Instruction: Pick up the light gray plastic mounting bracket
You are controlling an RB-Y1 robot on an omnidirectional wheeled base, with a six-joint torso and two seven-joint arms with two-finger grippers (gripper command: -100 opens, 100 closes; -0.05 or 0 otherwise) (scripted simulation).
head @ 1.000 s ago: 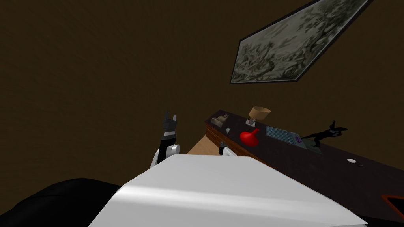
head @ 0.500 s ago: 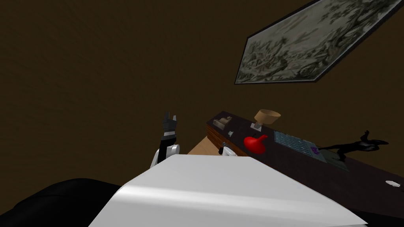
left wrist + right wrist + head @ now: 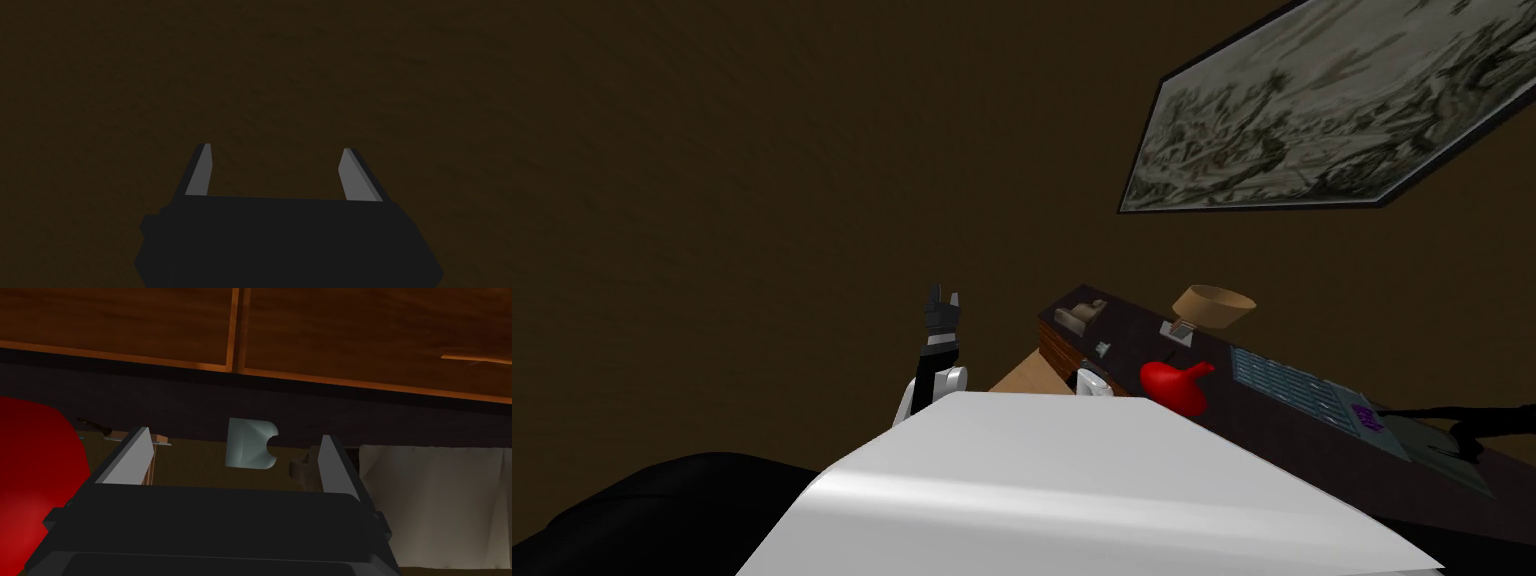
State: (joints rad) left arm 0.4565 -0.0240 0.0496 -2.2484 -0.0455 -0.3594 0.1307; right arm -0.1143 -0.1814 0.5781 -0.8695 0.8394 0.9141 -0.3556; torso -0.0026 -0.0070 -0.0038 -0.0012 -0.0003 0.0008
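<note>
The light grey bracket, a small flat piece with a round notch in one side, lies on the dark tabletop. It sits just ahead of my right gripper, whose fingers are open and empty, roughly in line with the gap between them. In the head view the bracket is a tiny grey piece near the table's far end, just beyond my right arm. My left gripper is raised to the left of the table; its fingers are open with nothing between them.
On the dark table are a red rounded object, a tan block, a tan bowl, a grey-blue keyboard-like slab and a black figurine. In the right wrist view the red object is close beside the gripper.
The whole head view has shifted: I have moved, and the table with its objects now sits lower, further right and larger. Both arms reach out ahead of me; the left holds the same pose, the right has shifted slightly.
</note>
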